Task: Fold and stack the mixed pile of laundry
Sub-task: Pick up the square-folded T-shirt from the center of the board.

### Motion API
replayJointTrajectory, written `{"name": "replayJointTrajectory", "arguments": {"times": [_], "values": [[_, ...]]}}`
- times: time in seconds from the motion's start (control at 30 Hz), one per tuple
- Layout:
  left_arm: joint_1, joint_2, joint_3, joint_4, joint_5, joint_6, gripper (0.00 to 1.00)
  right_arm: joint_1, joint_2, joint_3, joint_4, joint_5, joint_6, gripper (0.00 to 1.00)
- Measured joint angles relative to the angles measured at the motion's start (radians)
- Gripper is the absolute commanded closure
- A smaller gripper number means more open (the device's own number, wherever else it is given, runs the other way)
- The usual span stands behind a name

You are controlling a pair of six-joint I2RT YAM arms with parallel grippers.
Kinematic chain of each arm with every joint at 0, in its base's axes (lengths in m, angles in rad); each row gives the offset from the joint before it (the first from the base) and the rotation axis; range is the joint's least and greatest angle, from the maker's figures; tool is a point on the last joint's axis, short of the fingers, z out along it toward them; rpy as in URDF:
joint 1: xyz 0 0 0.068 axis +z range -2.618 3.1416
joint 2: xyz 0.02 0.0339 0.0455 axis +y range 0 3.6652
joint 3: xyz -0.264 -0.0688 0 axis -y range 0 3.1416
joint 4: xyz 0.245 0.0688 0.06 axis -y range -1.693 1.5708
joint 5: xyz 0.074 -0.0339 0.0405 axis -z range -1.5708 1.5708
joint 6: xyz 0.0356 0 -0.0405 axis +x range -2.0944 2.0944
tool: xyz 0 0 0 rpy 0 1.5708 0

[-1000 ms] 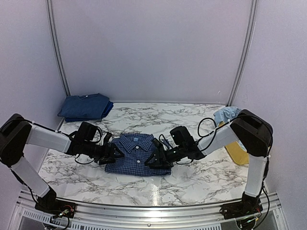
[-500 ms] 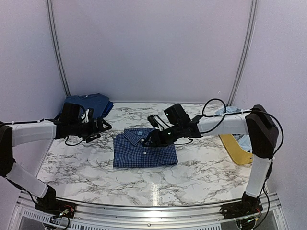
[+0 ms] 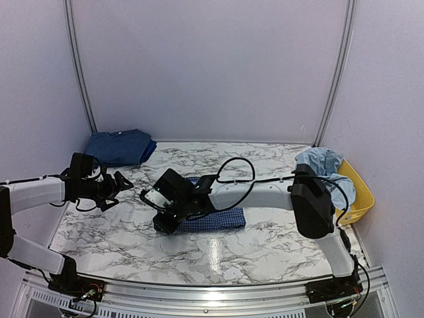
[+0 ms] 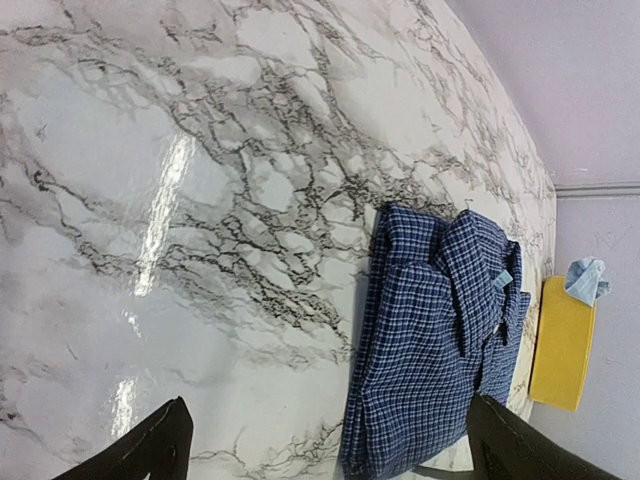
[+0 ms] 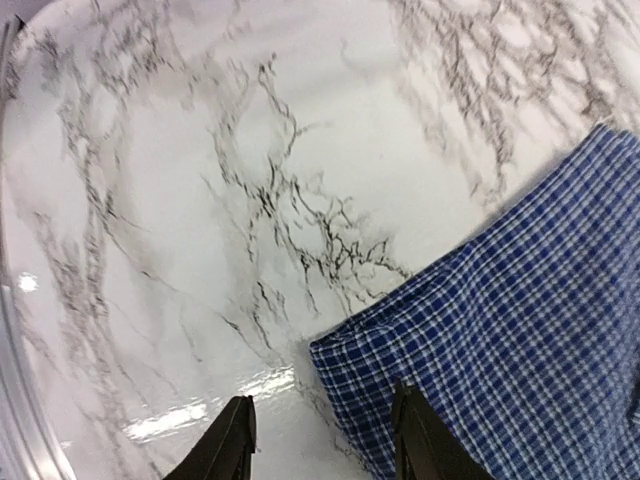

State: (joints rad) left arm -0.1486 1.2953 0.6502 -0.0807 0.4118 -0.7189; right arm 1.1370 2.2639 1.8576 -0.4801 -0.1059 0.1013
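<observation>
The navy small-check shirt (image 3: 222, 217) lies folded flat on the marble table (image 3: 265, 245), collar toward the back. My right arm reaches across it from the right. My right gripper (image 3: 161, 218) stands open low over the shirt's near-left corner (image 5: 500, 340), one finger (image 5: 420, 440) above the cloth and the other above bare marble. My left gripper (image 3: 122, 187) hangs wide open to the left of the shirt, apart from it and holding nothing. In the left wrist view the shirt (image 4: 430, 340) lies ahead between my fingertips (image 4: 150, 450). A folded dark-blue stack (image 3: 119, 146) sits at the back left.
A yellow tub (image 3: 354, 195) stands at the right edge with a light-blue garment (image 3: 321, 162) heaped in it; the tub (image 4: 562, 340) also shows beyond the shirt in the left wrist view. Lilac walls close the back and sides.
My right arm has swung left across the shirt to its near-left corner, jaws narrowing. My left gripper has opened wider and drawn back to the left.
</observation>
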Motion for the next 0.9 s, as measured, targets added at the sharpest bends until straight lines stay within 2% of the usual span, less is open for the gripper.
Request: {"name": "replayJointTrajectory", "arguments": {"times": [0.1, 0.17, 0.27, 0.4, 0.6, 0.9], "values": [[0.007, 0.000, -0.013, -0.013, -0.002, -0.004, 0.01, 0.014, 0.087, 0.043, -0.046, 0.039, -0.022, 0.59], [0.010, 0.000, -0.014, -0.019, -0.003, -0.004, 0.01, 0.015, 0.117, 0.055, -0.054, 0.056, -0.031, 0.64], [0.013, -0.002, -0.014, -0.024, -0.006, -0.003, 0.01, 0.018, 0.121, 0.084, -0.064, 0.091, -0.046, 0.77], [0.018, -0.002, -0.014, -0.031, -0.013, 0.000, 0.01, 0.024, 0.140, 0.091, -0.076, 0.143, -0.064, 1.00], [0.020, 0.002, -0.031, -0.019, 0.002, 0.000, 0.01, 0.023, 0.129, 0.087, -0.072, 0.173, -0.071, 1.00], [0.015, 0.002, -0.168, 0.154, 0.098, -0.127, 0.01, -0.059, -0.026, -0.015, 0.046, 0.042, -0.028, 1.00]]}}
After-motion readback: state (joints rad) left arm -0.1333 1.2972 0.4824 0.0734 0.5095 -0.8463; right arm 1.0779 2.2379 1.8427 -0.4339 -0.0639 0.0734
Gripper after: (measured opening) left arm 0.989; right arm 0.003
